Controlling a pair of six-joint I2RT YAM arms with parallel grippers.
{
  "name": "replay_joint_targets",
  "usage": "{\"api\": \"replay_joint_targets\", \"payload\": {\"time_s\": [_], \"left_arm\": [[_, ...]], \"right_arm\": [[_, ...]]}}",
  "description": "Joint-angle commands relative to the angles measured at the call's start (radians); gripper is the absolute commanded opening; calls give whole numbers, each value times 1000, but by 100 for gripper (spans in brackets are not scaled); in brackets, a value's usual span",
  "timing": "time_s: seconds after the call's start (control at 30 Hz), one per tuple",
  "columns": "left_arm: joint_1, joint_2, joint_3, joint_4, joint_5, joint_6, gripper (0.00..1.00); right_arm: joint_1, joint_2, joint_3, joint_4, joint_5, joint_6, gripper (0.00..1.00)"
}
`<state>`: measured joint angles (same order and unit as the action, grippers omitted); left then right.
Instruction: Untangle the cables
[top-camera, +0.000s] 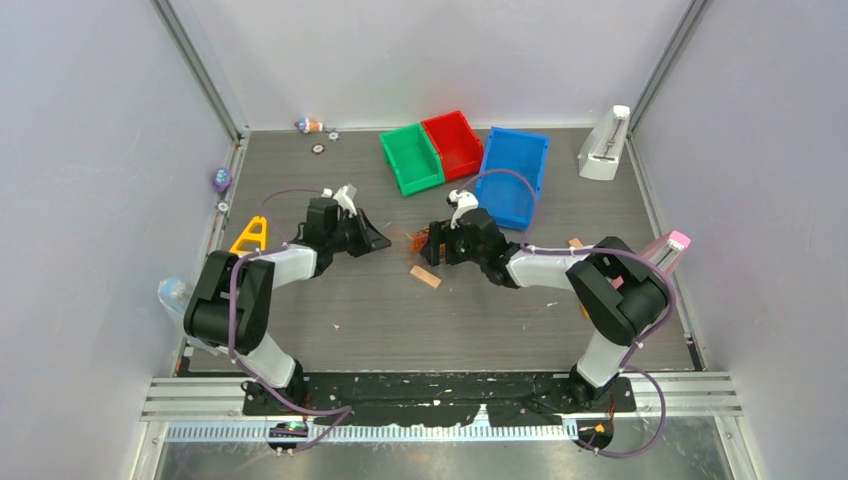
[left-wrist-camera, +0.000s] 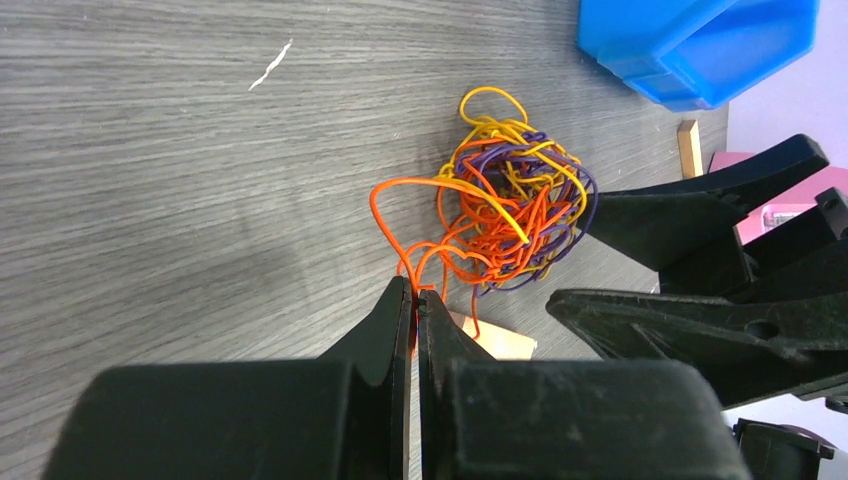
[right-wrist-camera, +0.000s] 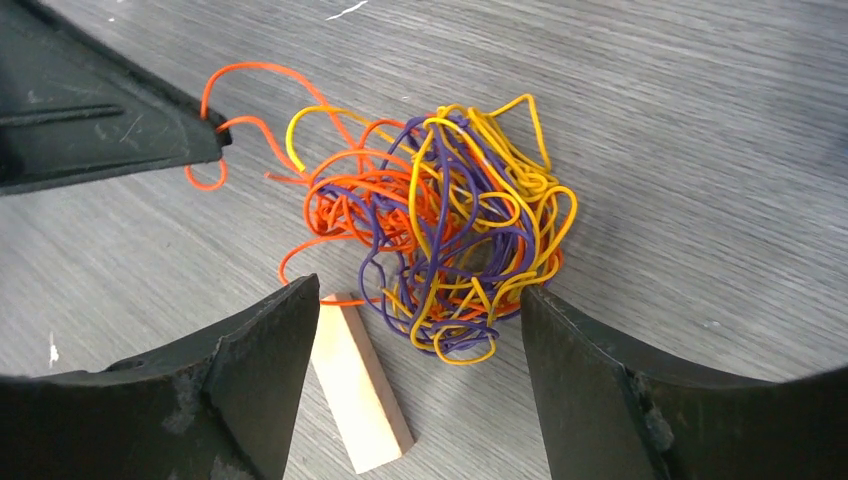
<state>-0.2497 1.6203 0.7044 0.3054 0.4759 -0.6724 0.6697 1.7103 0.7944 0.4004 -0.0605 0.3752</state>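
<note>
The cables (right-wrist-camera: 450, 220) are one tangled ball of yellow, orange-red and purple wires lying on the grey table between the two grippers (top-camera: 412, 240). My left gripper (left-wrist-camera: 415, 292) is shut on an orange loop pulled out of the left side of the ball (left-wrist-camera: 515, 205). Its tip shows in the right wrist view (right-wrist-camera: 210, 140) holding that loop. My right gripper (right-wrist-camera: 418, 295) is open, its jaws standing either side of the near edge of the ball without gripping it. In the top view the left gripper (top-camera: 383, 240) and the right gripper (top-camera: 432, 245) face each other closely.
A tan block (right-wrist-camera: 360, 400) lies on the table right beside the ball, near my right gripper's left finger. Green (top-camera: 411, 158), red (top-camera: 453, 143) and blue (top-camera: 513, 175) bins stand at the back. A white device (top-camera: 604, 145) is back right, a yellow piece (top-camera: 250, 236) left.
</note>
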Motion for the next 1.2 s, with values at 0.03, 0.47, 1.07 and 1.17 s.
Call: {"api": "replay_joint_targets", "payload": {"time_s": [0.03,0.47,1.07,1.17], "left_arm": [[-8,-17,28,-23,3,28,0],[-101,-185,48,-211,-178,182,59],[-120,-448,-223,98,-326,188,98],[-122,-406,-205,81,-296,189,96]], "right_arm": [[4,5,74,-96,140,19,76],[7,36,93,-56,-31,0,12],[59,-61,-27,176,-148,-40,48],[59,-82,-39,153,-68,-38,69]]}}
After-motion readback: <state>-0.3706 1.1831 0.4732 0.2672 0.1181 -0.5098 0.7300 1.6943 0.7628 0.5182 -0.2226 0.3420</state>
